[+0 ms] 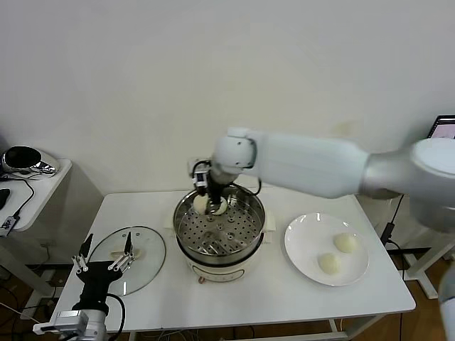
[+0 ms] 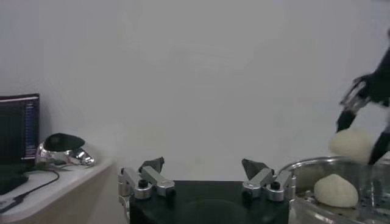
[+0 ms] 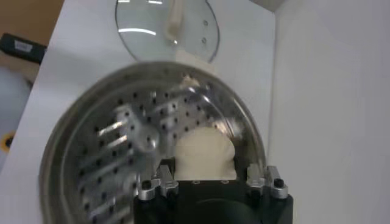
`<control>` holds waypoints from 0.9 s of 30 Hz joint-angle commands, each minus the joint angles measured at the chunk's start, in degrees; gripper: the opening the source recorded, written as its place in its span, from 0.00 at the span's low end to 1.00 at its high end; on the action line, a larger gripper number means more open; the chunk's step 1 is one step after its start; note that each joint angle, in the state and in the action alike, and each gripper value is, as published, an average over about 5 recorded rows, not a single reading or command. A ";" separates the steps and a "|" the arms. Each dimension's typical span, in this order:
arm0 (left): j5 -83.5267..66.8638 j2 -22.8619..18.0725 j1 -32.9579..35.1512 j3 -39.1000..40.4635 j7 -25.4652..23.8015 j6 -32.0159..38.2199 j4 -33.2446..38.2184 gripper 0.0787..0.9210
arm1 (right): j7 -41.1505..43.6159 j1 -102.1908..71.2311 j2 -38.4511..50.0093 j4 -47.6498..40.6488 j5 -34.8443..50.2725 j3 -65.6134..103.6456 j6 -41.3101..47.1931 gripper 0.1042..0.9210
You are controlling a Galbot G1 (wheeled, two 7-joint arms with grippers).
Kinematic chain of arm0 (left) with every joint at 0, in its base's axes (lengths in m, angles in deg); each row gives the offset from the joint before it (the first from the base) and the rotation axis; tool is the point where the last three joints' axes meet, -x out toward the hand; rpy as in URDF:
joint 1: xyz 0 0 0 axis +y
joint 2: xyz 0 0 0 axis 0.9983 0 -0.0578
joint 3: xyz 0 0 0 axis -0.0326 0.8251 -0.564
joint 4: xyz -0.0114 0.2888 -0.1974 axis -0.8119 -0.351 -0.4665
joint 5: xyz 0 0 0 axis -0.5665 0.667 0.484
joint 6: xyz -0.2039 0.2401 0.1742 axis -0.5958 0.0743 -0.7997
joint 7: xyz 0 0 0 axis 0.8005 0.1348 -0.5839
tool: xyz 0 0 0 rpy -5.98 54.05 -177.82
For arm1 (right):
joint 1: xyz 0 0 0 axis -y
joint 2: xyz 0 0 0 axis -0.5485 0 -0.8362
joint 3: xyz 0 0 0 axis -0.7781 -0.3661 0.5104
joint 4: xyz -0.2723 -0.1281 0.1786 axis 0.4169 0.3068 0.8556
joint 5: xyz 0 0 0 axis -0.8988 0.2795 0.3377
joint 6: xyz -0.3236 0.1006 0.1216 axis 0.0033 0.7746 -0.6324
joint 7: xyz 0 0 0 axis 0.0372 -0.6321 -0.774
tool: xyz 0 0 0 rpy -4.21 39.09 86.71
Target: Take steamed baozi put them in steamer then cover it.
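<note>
Right pincer (image 1: 211, 204) grips a bun (image 1: 202, 204) at the steamer's (image 1: 220, 231) back rim.
Another bun (image 2: 336, 190) lies inside, two on the plate (image 1: 326, 249) toward the counter's (image 1: 234, 298) right edge; left pincer (image 1: 104, 261) wide over the lid (image 1: 128, 260), front-left.

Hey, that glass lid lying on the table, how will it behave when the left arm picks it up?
The lid looks rigid and probably breakable, being clear glass. Its smooth surface may slip, so the flat handle seems the safer hold. Lying flat, it is unlikely to roll. The left gripper hangs over it, jaws open.
</note>
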State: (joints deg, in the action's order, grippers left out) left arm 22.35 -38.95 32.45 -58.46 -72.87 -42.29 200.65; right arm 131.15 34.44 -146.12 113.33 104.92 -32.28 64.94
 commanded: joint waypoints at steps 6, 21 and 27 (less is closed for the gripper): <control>0.07 -0.14 0.11 0.06 -0.05 0.23 0.09 0.88 | -3.07 -6.09 -9.17 -6.38 0.55 -0.81 3.12 0.61; 0.16 -0.14 0.03 0.61 0.01 0.30 0.38 0.88 | 3.21 2.45 1.36 0.90 -1.28 -1.14 3.51 0.87; 0.56 -0.13 -0.41 1.61 0.08 -0.02 1.11 0.88 | 10.28 13.61 15.66 12.13 -1.66 -3.91 0.42 0.88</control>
State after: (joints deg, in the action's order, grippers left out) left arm 22.87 -39.09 32.07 -57.20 -72.81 -42.24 201.52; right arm 135.41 38.52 -141.92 116.63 103.51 -34.74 66.76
